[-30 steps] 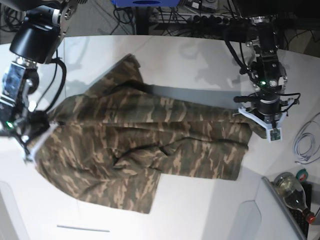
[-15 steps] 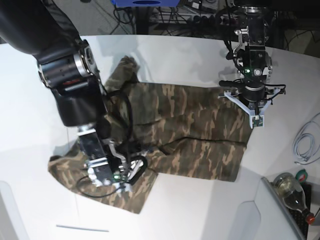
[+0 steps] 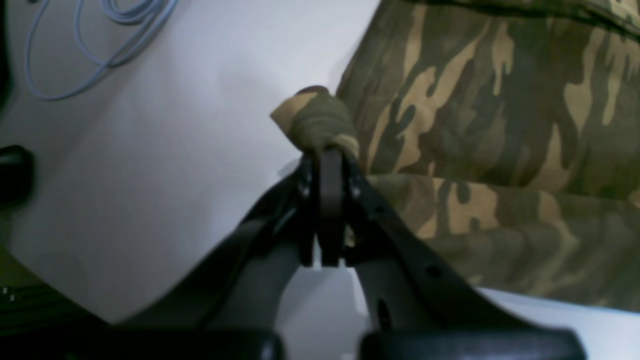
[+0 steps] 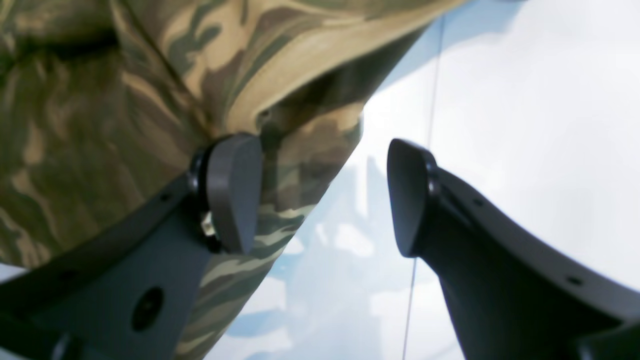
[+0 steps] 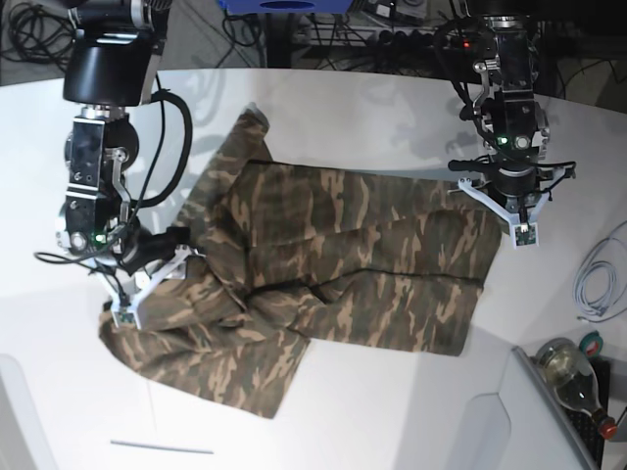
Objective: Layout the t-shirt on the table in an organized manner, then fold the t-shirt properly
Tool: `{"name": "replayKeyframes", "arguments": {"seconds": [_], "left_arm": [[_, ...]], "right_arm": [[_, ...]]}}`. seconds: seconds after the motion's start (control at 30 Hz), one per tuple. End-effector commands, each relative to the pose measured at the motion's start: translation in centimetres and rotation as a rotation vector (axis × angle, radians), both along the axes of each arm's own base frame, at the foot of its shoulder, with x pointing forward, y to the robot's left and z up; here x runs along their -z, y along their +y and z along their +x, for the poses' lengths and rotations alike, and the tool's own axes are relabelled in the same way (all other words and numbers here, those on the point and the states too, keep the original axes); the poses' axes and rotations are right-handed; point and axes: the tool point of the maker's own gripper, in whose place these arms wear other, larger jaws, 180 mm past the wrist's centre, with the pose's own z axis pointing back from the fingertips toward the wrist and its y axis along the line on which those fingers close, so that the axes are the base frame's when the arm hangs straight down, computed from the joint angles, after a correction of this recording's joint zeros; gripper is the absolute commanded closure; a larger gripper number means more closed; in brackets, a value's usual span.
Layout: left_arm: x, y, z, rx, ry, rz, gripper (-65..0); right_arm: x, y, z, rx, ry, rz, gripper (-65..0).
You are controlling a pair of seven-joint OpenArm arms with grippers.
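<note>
The camouflage t-shirt (image 5: 333, 264) lies spread but rumpled across the middle of the white table (image 5: 392, 108). My left gripper (image 5: 515, 217) stands at the shirt's right edge. In the left wrist view the left gripper (image 3: 322, 150) is shut on a small bunched pinch of the t-shirt (image 3: 500, 125), lifted just off the table (image 3: 175, 150). My right gripper (image 5: 147, 286) is at the shirt's left edge. In the right wrist view the right gripper (image 4: 322, 195) is open, with the t-shirt (image 4: 100, 125) lying behind one of its fingers (image 4: 235, 192) and nothing between the two.
A pale blue cable (image 5: 598, 279) coils on the table's right side, also in the left wrist view as the cable (image 3: 100, 50). A bottle (image 5: 573, 377) lies at the bottom right beside a raised white panel (image 5: 490, 431). A seam line (image 4: 431, 125) crosses the tabletop.
My right gripper has opened and let go of the cloth, after swinging across the shirt and back to its left edge. The shirt's left part now lies lower and more bunched.
</note>
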Motion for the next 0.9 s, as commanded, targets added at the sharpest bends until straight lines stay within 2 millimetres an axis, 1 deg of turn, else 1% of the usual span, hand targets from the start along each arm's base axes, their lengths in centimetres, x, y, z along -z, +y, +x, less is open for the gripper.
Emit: {"name": "replayKeyframes", "arguments": {"seconds": [0.0, 0.03, 0.1, 0.13, 0.2, 0.23, 0.27, 0.3, 0.37, 0.43, 0.5, 0.57, 0.7, 0.73, 0.77, 0.83, 0.87], "left_arm": [[-1.3, 0.5, 0.9, 0.006, -0.044, 0.026, 0.0], [-1.3, 0.5, 0.9, 0.006, -0.044, 0.028, 0.0], [-1.3, 0.5, 0.9, 0.006, -0.043, 0.031, 0.0], [-1.4, 0.6, 0.9, 0.007, -0.043, 0.032, 0.0], [-1.2, 0.7, 0.8, 0.006, -0.038, 0.033, 0.0], [-1.1, 0.8, 0.7, 0.004, -0.033, 0.033, 0.0], [-1.0, 0.8, 0.7, 0.004, -0.031, 0.034, 0.0], [-0.9, 0.8, 0.7, 0.004, -0.029, 0.034, 0.0], [-0.8, 0.8, 0.7, 0.003, -0.03, 0.028, 0.0], [-0.8, 0.7, 0.7, 0.002, -0.03, 0.026, 0.0], [-0.8, 0.7, 0.7, 0.002, -0.03, 0.026, 0.0], [-0.8, 0.7, 0.7, 0.002, -0.03, 0.026, 0.0], [-0.8, 0.8, 0.7, 0.003, -0.03, 0.028, 0.0], [-0.9, 0.8, 0.7, 0.003, -0.03, 0.029, 0.0], [-0.9, 0.8, 0.7, 0.004, -0.029, 0.034, 0.0], [-1.0, 0.9, 0.8, 0.004, -0.032, 0.036, 0.0], [-1.1, 0.9, 0.8, 0.005, -0.033, 0.037, 0.0]], "right_arm": [[-1.9, -0.6, 1.9, 0.014, -0.074, -0.004, -36.9], [-2.1, -0.4, 1.9, 0.015, -0.074, 0.002, -36.9], [-3.4, -0.5, 2.0, 0.014, -0.097, -0.008, -36.9], [-4.1, -0.6, 1.6, 0.015, -0.107, -0.016, -36.9], [-6.6, 0.1, 1.2, -0.017, -0.159, -0.022, -36.9], [-7.4, 0.5, 1.1, -0.041, -0.175, -0.024, -36.9], [-8.1, 0.8, 1.0, -0.06, -0.185, -0.028, -36.9], [-8.2, 1.0, 1.0, -0.072, -0.179, -0.026, -36.9], [-7.4, 1.4, 1.6, -0.077, -0.152, -0.012, -36.9], [-5.3, 1.9, 2.2, -0.081, -0.109, 0.017, -36.9], [-3.7, 2.5, 2.6, -0.087, -0.083, 0.042, -36.9], [-2.3, 2.4, 2.9, -0.068, -0.056, 0.065, -36.9], [-0.7, 2.7, 3.2, -0.059, -0.021, 0.096, -35.7], [-0.8, 2.7, 3.2, -0.06, -0.024, 0.094, -32.1], [-0.7, 2.6, 3.1, -0.06, -0.019, 0.093, -24.3], [-1.2, 2.1, 2.8, -0.059, -0.01, 0.077, -3.8], [-1.4, 1.6, 2.4, -0.058, 0.003, 0.064, 0.0]]}}
